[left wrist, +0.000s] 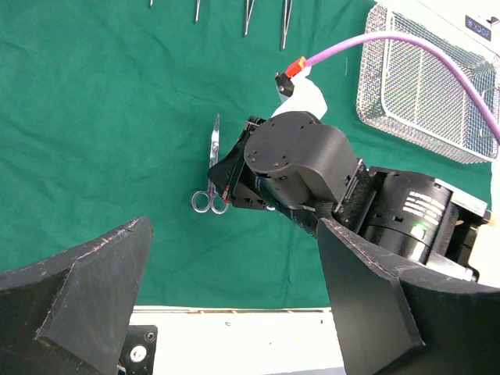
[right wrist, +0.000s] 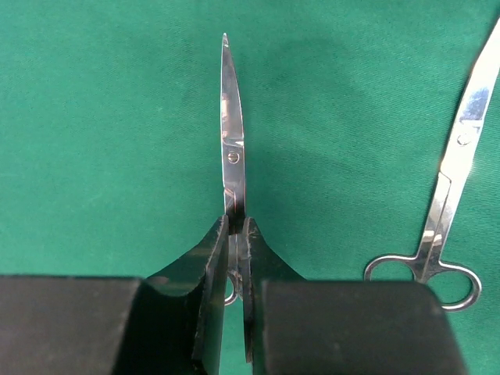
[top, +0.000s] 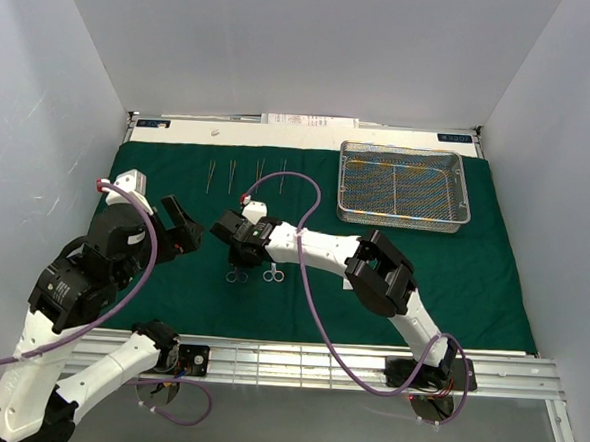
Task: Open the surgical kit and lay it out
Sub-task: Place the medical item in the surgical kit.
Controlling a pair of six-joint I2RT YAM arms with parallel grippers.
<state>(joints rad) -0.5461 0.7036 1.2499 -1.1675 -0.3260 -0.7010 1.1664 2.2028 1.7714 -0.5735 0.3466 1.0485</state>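
A dark green cloth drape [top: 150, 292] lies spread flat over the table. On its far right part stands the rectangular silver wire-mesh tray [top: 403, 220]; inside it only the mesh floor and a few thin wire lines show. The tray stands well apart from both arms.

The instruments lie on the cloth. A row of four slim metal instruments [top: 233, 173] lies near the far edge, left of the tray, each one pointing away from the arms. Nearer the arms, two pairs of slim metal scissors lie side by side with ring handles toward the bases.

The right gripper [right wrist: 234, 228] is pressed together on the left pair of scissors [right wrist: 232, 148], pinching it just behind the pivot screw, blades closed and pointing away over the cloth. The second pair of scissors [right wrist: 447, 205] lies just beside it on the right, untouched.

The left gripper [top: 181, 232] hovers over the cloth's left part, its jaws spread wide, holding nothing.
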